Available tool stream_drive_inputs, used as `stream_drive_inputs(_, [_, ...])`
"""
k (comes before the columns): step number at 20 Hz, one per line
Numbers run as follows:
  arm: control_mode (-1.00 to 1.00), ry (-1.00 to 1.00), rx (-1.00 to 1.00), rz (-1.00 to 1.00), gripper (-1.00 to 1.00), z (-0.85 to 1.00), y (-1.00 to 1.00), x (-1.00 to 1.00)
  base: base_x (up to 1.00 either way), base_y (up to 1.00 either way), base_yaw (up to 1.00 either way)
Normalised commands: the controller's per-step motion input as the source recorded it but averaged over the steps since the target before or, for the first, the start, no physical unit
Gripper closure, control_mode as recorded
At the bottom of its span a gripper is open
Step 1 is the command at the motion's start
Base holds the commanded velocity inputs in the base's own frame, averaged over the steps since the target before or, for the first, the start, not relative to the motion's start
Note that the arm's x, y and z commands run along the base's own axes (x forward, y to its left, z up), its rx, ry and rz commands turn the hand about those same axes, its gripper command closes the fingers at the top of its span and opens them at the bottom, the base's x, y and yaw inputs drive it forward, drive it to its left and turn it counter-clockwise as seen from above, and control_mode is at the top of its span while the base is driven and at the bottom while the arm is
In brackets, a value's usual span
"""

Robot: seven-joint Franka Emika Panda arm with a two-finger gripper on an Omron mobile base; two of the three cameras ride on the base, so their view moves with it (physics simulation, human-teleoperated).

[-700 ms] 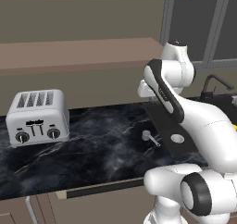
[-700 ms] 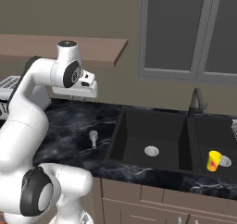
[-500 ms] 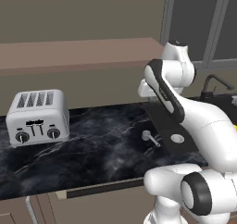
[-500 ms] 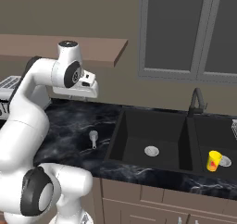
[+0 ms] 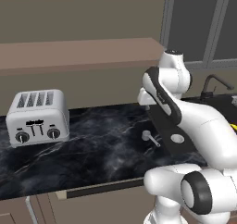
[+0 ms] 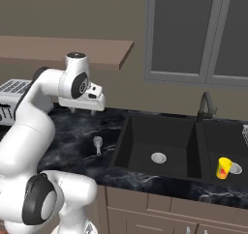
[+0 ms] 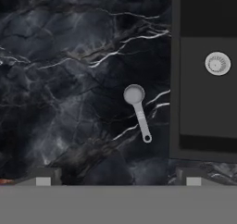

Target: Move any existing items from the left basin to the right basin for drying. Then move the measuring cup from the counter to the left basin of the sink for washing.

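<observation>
one measuring cup [image 7: 138, 111] lies on the counter [image 7: 69, 79], well below the hand [image 6: 82, 110] that hangs over it, its fingers spread and holding nothing. small, grey, round bowl with a thin straight handle. just to its right sits the left basin [image 6: 160, 143], bare but for its drain ring.

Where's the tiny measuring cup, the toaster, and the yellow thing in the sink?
measuring cup [image 7: 134, 95], hand view, on its round bowl.
toaster [image 5: 38, 118], left base view, on its front face.
yellow thing [image 6: 223, 168], right base view, on its side, in the right basin.
</observation>
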Motion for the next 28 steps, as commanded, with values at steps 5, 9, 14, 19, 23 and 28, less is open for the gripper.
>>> stream_drive_inputs(5, [-1.0,0.0,0.0,0.0,-1.0,-0.77,-0.28,0.0,0.0,0.0,0.0])
stream_drive_inputs(9, [-1.0,0.02,0.0,0.0,-1.0,-0.86,-0.23,0.04,0.0,0.0,0.0])
stream_drive_inputs(14, [-1.0,0.03,-0.01,0.0,-1.0,-0.8,-0.06,0.21,0.0,0.0,0.0])
stream_drive_inputs(19, [-1.0,0.01,-0.01,0.01,-1.0,-0.52,-0.01,0.48,0.0,0.0,0.0])
stream_drive_inputs(23, [-1.0,0.0,0.0,0.0,-1.0,-0.18,-0.11,0.47,0.0,0.0,0.0])
stream_drive_inputs(28, [-1.0,0.0,0.0,0.0,-1.0,-0.08,-0.07,0.5,0.0,0.0,0.0])
